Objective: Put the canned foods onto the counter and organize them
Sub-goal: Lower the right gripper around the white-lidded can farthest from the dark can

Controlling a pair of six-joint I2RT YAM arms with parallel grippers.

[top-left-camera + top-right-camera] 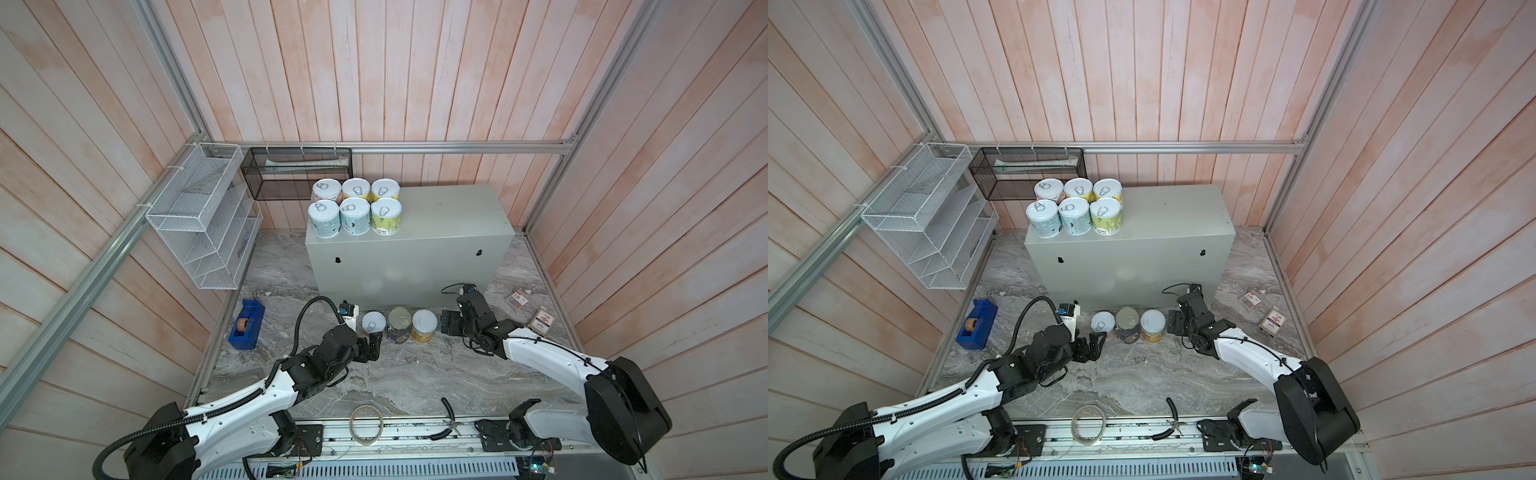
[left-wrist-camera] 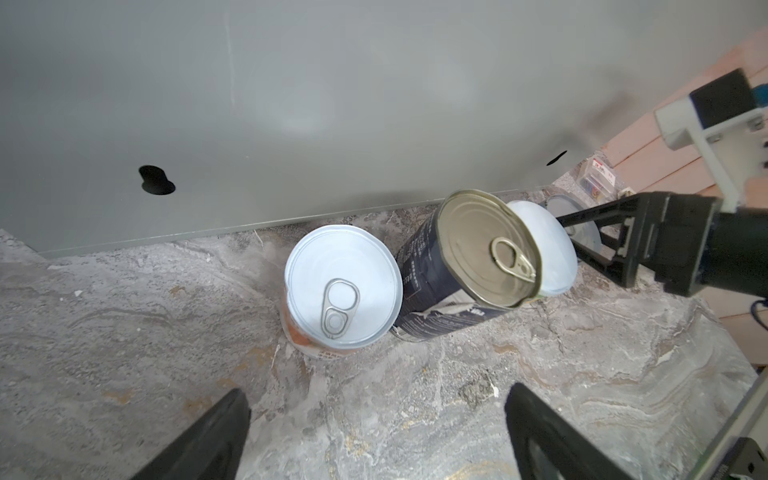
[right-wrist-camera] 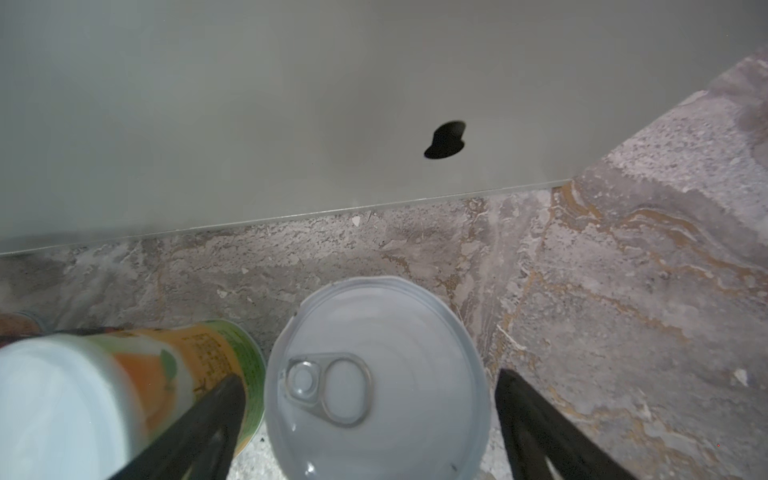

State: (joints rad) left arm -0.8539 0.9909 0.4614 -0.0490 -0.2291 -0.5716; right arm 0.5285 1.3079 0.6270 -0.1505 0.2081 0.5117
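Note:
Several canned foods [image 1: 355, 208] stand in two rows on the left end of the counter [image 1: 449, 216]. On the marble in front of it stand an orange-labelled can [image 1: 374, 324] [image 2: 343, 286], a taller dark navy can [image 1: 400, 324] [image 2: 478, 249] and a white-lidded can [image 1: 424, 325] [image 3: 104, 395]. My left gripper [image 1: 371, 348] [image 2: 378, 395] is open just short of the orange-labelled can, nothing between its fingers. My right gripper [image 1: 451, 322] [image 3: 365, 382] is open with its fingers on either side of a silver pull-tab can [image 3: 376, 374], which the gripper hides in both top views.
A blue tape dispenser [image 1: 246, 319] sits at the left, two small packets [image 1: 542, 320] at the right. Pliers [image 1: 449, 419] and a tape roll ring [image 1: 365, 424] lie at the front edge. A white wire rack [image 1: 199, 216] and a black mesh basket [image 1: 297, 172] hang on the walls.

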